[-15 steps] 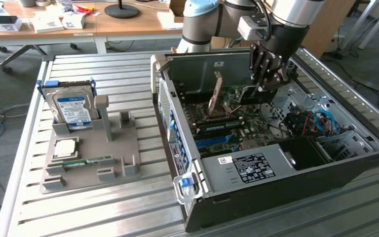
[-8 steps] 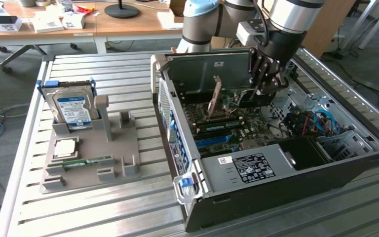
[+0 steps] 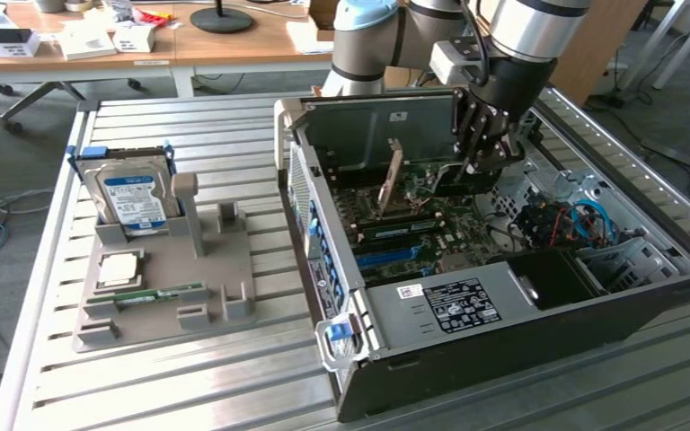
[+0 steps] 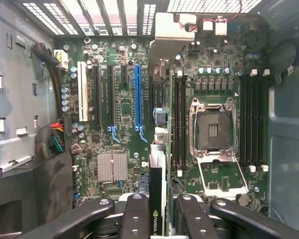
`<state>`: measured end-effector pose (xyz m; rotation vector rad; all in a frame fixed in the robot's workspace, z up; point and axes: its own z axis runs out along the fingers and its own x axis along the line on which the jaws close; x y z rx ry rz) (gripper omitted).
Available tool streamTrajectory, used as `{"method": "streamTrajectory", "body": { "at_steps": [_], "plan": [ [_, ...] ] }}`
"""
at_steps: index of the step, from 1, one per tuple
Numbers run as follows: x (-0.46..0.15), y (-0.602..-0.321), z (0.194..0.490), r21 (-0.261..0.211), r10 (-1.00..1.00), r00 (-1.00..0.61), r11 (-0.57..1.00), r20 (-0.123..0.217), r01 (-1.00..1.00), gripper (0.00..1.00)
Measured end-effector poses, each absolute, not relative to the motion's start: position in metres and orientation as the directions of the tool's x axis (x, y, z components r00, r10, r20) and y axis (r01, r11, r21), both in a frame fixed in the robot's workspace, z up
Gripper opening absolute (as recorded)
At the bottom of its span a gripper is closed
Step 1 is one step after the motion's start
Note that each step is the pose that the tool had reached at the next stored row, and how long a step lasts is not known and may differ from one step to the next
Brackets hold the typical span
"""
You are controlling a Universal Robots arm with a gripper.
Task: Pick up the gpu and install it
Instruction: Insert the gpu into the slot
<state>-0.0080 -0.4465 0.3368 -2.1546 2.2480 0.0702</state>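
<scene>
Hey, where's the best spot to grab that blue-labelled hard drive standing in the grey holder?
Probably its exposed upper edge, from straight above, pinching the two broad faces: the hard drive stands upright, its base sunk in the holder.

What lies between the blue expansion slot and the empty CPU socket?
In the wrist view, the gpu, held edge-on by the gripper, hangs over that stretch, beside black memory slots.

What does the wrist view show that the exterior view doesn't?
Wrist: the gpu edge-on between the fingers, running alongside the blue slot, and the empty CPU socket. Exterior: the hard drive upright in its grey stand on the table, beside the case. Both: the gripper shut on the gpu inside the case.
</scene>
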Motion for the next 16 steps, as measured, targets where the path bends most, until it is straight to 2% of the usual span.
{"method": "streamTrajectory", "body": {
  "at_steps": [16],
  "plan": [
    [-0.008,-0.446,0.319,0.014,-0.998,-0.043,0.042,-0.051,-0.999,0.26]
  ]
}}
